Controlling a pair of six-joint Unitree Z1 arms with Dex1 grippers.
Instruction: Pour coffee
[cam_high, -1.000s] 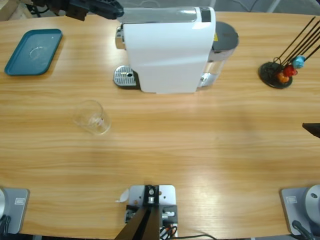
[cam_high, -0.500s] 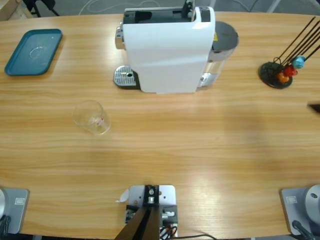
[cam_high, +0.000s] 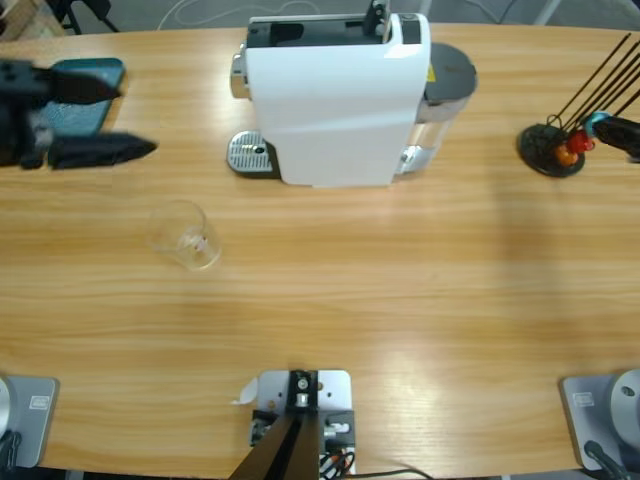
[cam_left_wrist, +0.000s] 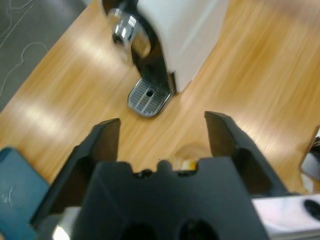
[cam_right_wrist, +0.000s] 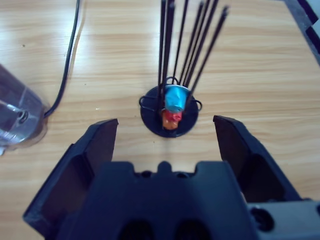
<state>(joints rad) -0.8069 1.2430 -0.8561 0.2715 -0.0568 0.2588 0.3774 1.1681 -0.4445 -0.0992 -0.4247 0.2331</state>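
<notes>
Looking down from above, the wooden counter (cam_high: 330, 300) carried a big white coffee machine (cam_high: 335, 100) near its far edge, its drip grate (cam_high: 250, 155) on the left side. A clear glass (cam_high: 183, 234) stood towards the counter's left, nearer than the grate and apart from it; no coffee could be made out in it. The left end effector (cam_high: 115, 120) hung over the far left corner, partly covering a teal tray (cam_high: 85, 72), jaws spread wide and holding nothing. A black capsule stand (cam_high: 552, 148) stood near the right edge.

Along the left wrist, the open jaws framed the grate and machine.

Along the right wrist, the right end effector (cam_right_wrist: 165, 132) gaped, empty, around the stand with its blue capsule (cam_right_wrist: 175, 97).
</notes>
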